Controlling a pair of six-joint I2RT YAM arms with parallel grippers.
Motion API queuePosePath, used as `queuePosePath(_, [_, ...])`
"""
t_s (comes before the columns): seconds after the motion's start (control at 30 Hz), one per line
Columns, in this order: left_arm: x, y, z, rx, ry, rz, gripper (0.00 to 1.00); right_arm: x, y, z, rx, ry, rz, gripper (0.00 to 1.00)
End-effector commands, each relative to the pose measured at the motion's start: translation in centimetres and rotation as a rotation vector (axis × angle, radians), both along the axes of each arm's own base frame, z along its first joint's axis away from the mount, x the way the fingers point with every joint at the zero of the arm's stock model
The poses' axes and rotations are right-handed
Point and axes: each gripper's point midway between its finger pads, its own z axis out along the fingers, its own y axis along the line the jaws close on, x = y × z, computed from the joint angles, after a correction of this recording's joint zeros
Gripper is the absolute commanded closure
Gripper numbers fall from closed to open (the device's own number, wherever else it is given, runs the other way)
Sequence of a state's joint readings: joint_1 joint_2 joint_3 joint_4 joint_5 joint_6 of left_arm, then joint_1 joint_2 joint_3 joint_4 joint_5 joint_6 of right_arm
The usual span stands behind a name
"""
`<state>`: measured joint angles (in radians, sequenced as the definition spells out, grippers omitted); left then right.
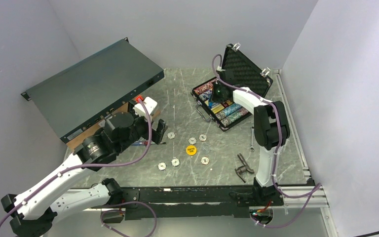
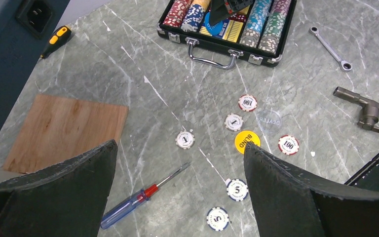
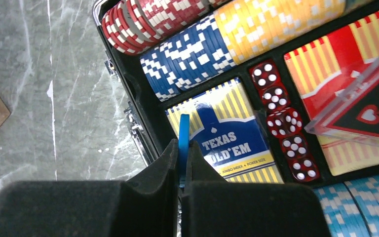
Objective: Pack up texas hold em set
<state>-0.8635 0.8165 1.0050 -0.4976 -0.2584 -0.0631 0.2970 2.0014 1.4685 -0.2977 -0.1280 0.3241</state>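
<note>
Marbled table (image 1: 187,94) — left end effector (image 2: 178,148) apart | right end effector (image 3: 183,146) clamps blue disc (image 3: 183,126), half-hidden

Blue disc (image 3: 183,140) mostly hidden between right fingers (image 3: 153,190); briefcase (image 2: 208,44) cut by top edge.

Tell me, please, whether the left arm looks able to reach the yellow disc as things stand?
Probably yes: the left gripper hangs open nearby, and the yellow disc lies flat in the open, nothing over it.
</note>
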Motion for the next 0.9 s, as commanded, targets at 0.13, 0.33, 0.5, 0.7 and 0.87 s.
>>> queuePosePath(0.13, [0.5, -0.3, 0.5, -0.013, -0.017, 0.002, 0.01, 1.5, 1.1, 1.6, 0.084, -0.048, 0.043, 0.94])
queuePosePath(0.33, [0.7, -0.4, 0.3, -0.011, -0.012, 0.003, 0.01, 1.8, 0.6, 1.1, 0.096, -0.043, 0.039, 0.90])
queuePosePath(0.5, [0.9, -0.5, 0.0, -0.006, -0.003, 0.007, 0.01, 2.2, 0.5, 0.6, 0.095, -0.033, 0.046, 0.83])
queuePosePath(0.7, [1.1, -0.5, -0.3, 0.003, 0.003, 0.014, 0.01, 3.1, 0.3, 0.3, 0.063, -0.031, 0.045, 0.79])
queuePosePath(0.87, [1.1, -0.6, -0.6, 0.008, 0.010, 0.010, 0.01, 3.9, -0.3, 0.7, 0.024, -0.040, 0.031, 0.68])
